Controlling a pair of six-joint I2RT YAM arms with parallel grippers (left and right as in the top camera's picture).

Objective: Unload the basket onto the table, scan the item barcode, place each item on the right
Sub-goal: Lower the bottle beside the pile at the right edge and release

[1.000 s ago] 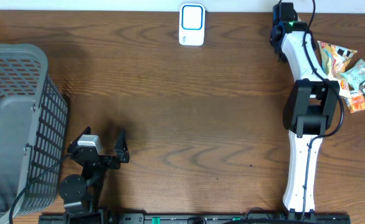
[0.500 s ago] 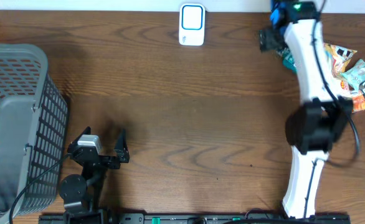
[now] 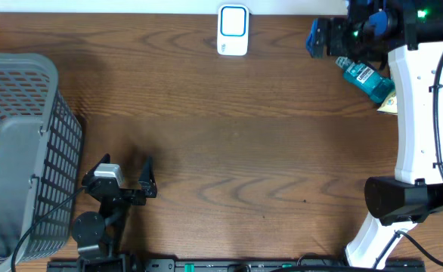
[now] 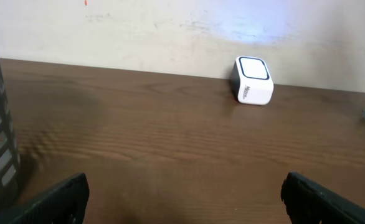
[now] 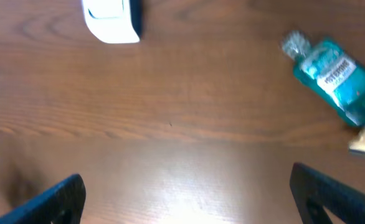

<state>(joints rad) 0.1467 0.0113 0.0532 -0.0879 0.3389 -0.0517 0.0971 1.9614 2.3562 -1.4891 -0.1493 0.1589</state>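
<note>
A teal bottle [image 3: 365, 78] with a white label lies on its side on the wood table at the far right, also in the right wrist view [image 5: 335, 81]. The white and blue scanner [image 3: 233, 30] stands at the far edge, mid-table [image 5: 111, 18] [image 4: 252, 79]. My right gripper [image 3: 317, 38] hovers open between scanner and bottle, just left of the bottle's cap; its fingers [image 5: 52, 202] hold nothing. My left gripper [image 3: 125, 165] rests open near the front left, empty, its fingers [image 4: 52, 199] spread wide toward the scanner.
A grey mesh basket [image 3: 17, 151] fills the left side, close to my left gripper. A pale snack packet [image 3: 388, 106] peeks out beside the bottle under the right arm [image 3: 418, 113], which runs along the table's right side. A white wall backs the table.
The right arm has swung over the packet pile at the far right, its gripper moving left toward the scanner. The teal bottle now lies uncovered. The left arm has not moved.
</note>
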